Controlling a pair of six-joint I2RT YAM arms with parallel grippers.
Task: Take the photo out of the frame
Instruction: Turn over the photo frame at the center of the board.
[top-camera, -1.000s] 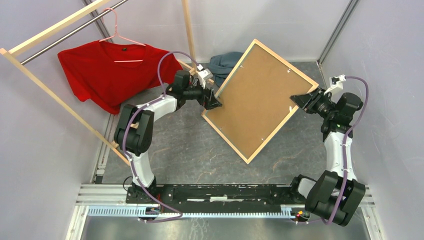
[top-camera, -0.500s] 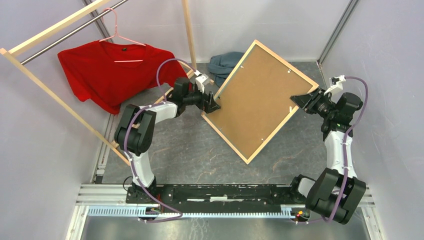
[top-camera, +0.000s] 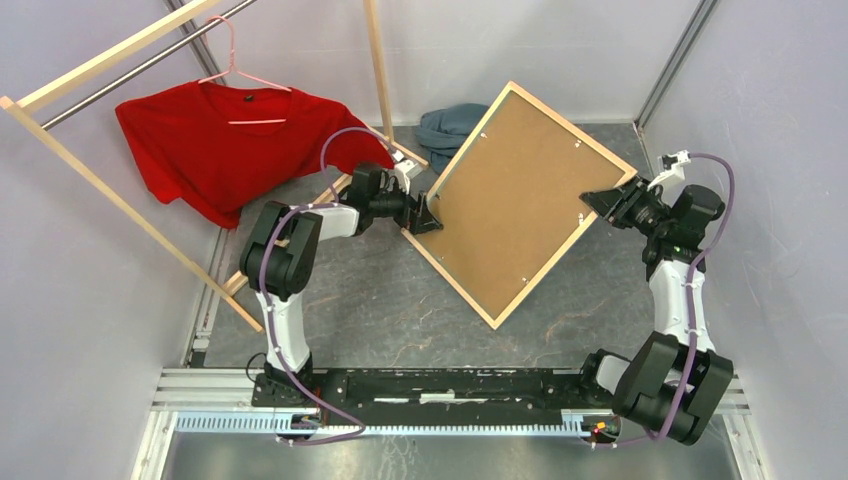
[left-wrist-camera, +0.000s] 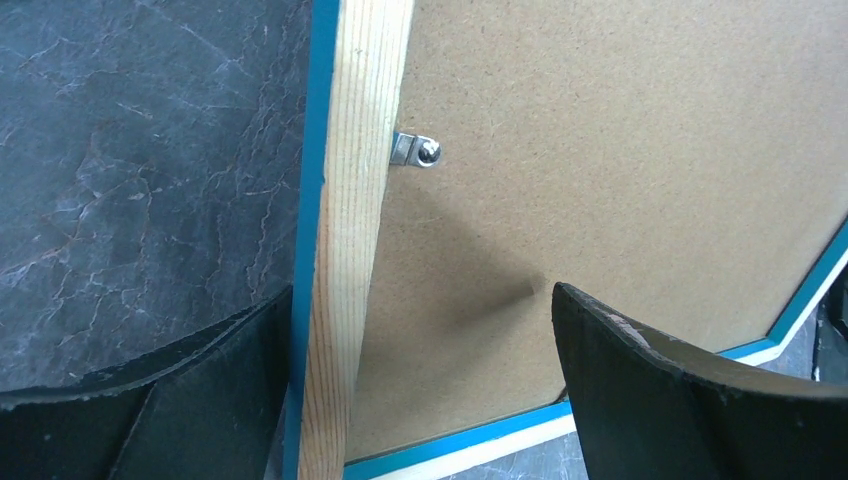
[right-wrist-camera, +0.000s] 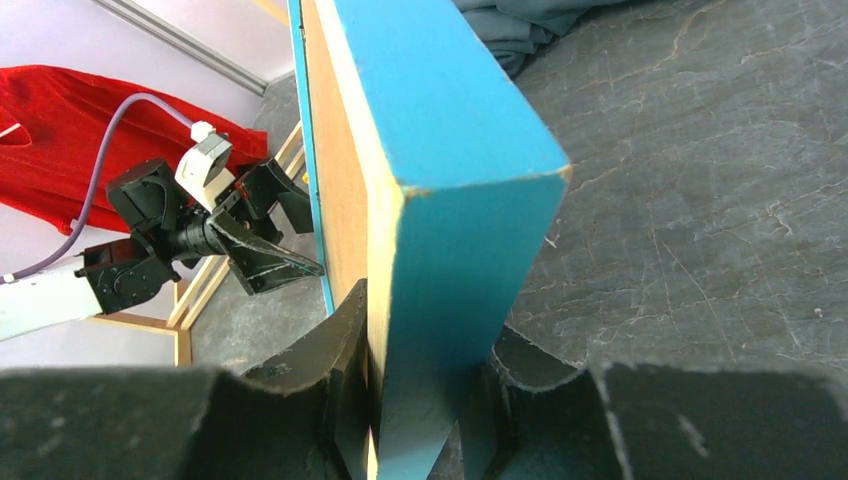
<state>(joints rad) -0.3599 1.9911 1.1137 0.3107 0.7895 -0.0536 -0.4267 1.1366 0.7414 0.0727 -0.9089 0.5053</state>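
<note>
Rack: far left, a wooden clothes rack (top-camera: 120, 205) runs slantwise, and its low rail reaches in close behind the left arm.
Shirt: a red T-shirt (top-camera: 225, 150) on a pink hanger (top-camera: 232, 70) hangs well apart from the frame.
Left fingers: the left fingers (top-camera: 425, 215) are spread as wide as they go and grip nothing. They straddle the left rim, one finger outside the blue edge and the other over the board.
Cloth: a grey-blue bundle (top-camera: 447, 125) sits at the back, partly tucked behind the upper-left edge.
Frame: the frame (top-camera: 564, 252) is tipped up corner-wise at mid-surface, pale wood back to the overhead camera. Whether its lowest corner touches down, I can't tell.
Contents: the brown backing board (top-camera: 515, 200) fills the frame's recess, rim to rim.
Clip: a small metal clip (left-wrist-camera: 417, 150) on the left rim laps onto the board.
Photo: the photo shows in no view, and only the board side can be seen.
Right fingers: the right fingers (top-camera: 605, 200) are clamped on the right corner, one finger on the blue front and one on the wood back.
Room: there is bare dark surface (top-camera: 380, 300) between the frame and the arm bases. It is tighter at the top corner near the back wall (top-camera: 560, 40), and the right corner is close to the side wall.
</note>
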